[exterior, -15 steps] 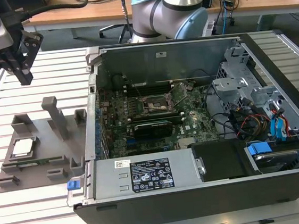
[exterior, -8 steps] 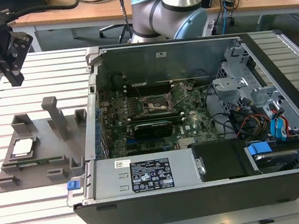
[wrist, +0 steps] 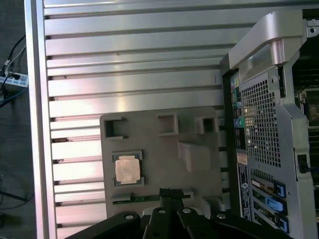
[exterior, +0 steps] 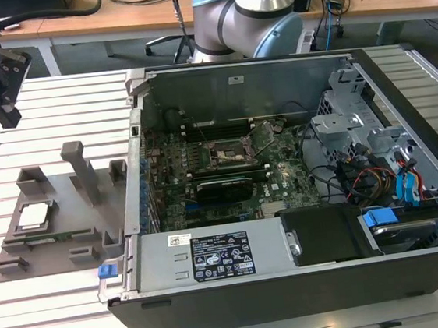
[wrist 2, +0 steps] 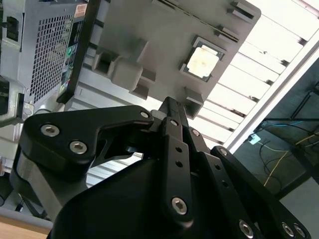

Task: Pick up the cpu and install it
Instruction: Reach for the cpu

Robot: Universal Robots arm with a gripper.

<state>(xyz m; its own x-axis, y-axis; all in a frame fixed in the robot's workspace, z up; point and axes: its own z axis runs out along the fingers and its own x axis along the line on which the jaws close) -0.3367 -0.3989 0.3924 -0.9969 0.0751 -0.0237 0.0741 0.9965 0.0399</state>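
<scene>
The cpu [wrist: 128, 169] is seated in its recess on the gray holder [wrist: 149, 144] on the slatted counter [wrist: 124, 64] beside the open computer case [wrist: 264, 114], and the end effector [wrist: 172, 191], pressed together and empty, is held clear of it, so neither pickup nor installation is judged done.

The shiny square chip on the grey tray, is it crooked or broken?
Nothing stands out. The cpu lies flat and square in its recess on the grey tray, beside the open computer case, with no visible damage.

1 cpu [wrist: 127, 169], 1 grey tray [wrist: 160, 152], 1 pc case [exterior: 295, 291], 1 mobo [exterior: 179, 170], 1 arm [exterior: 246, 12].
</scene>
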